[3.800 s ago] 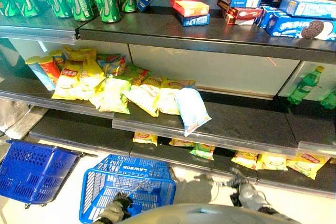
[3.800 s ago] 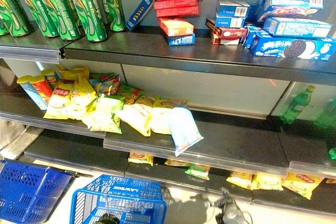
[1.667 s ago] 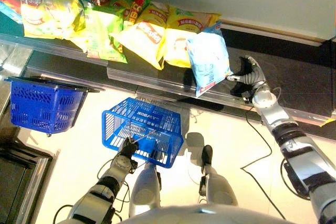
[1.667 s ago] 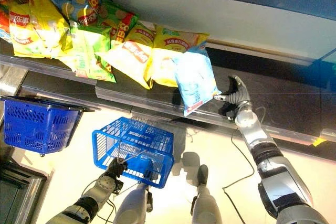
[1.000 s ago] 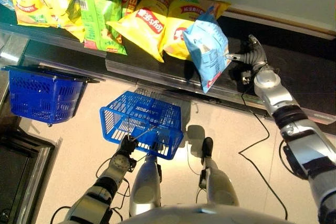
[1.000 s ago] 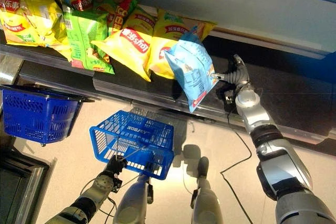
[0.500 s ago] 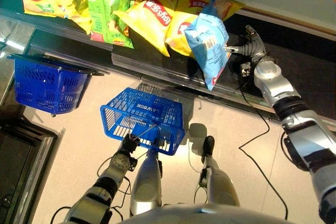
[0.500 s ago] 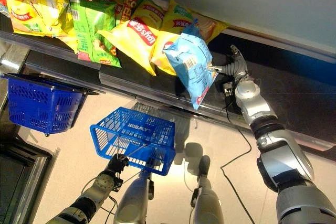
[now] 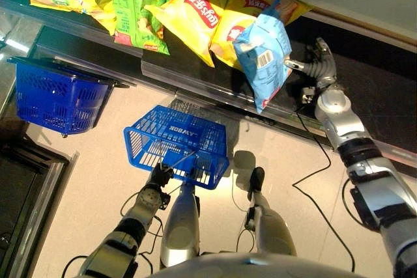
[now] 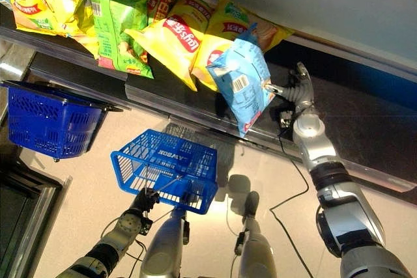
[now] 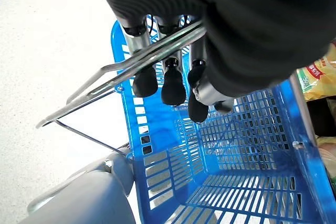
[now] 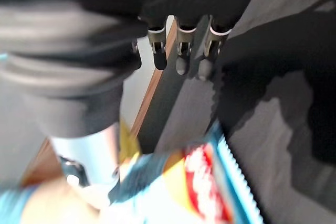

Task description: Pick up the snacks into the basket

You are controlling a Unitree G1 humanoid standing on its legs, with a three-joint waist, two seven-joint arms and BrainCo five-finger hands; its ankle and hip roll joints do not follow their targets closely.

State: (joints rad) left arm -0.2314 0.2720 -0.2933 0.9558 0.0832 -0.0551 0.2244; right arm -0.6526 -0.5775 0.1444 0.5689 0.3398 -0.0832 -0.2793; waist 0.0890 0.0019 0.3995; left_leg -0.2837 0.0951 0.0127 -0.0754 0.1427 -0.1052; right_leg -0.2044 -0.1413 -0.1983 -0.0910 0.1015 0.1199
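i hold the blue basket (image 9: 177, 144) low in front of me with my left hand (image 9: 158, 177). in the left wrist view the fingers (image 11: 173, 85) are curled around the metal handle (image 11: 131, 66), so this grip looks secure. the inside of the basket, as far as i see through the mesh, has no snack in it yet.

my right hand (image 10: 294, 89) is up at the shelf (image 9: 365, 96), on the right side of the scene. it is open beside the light blue snack bag (image 9: 264, 56), at the bag's right edge. in the right wrist view the other fingers (image 12: 181, 51) look rather straight and loose, and the bag (image 12: 184, 182) is seen close under the thumb. the bag is tilted; its lower corner hangs over the front edge of the shelf, above the floor. i cannot tell if its far side touches the yellow bags (image 9: 221, 11) behind it.

so i judge the task is at its beginning: no bag is taken yet, and the basket waits lower and more to the left. what is left is to grip this bag, carry it down over the basket and release it there. after that many snacks remain on the shelf, the yellow ones and the green bags (image 9: 137, 4) further left. a second blue basket (image 9: 55, 99) stands on the floor at the far left, not used.
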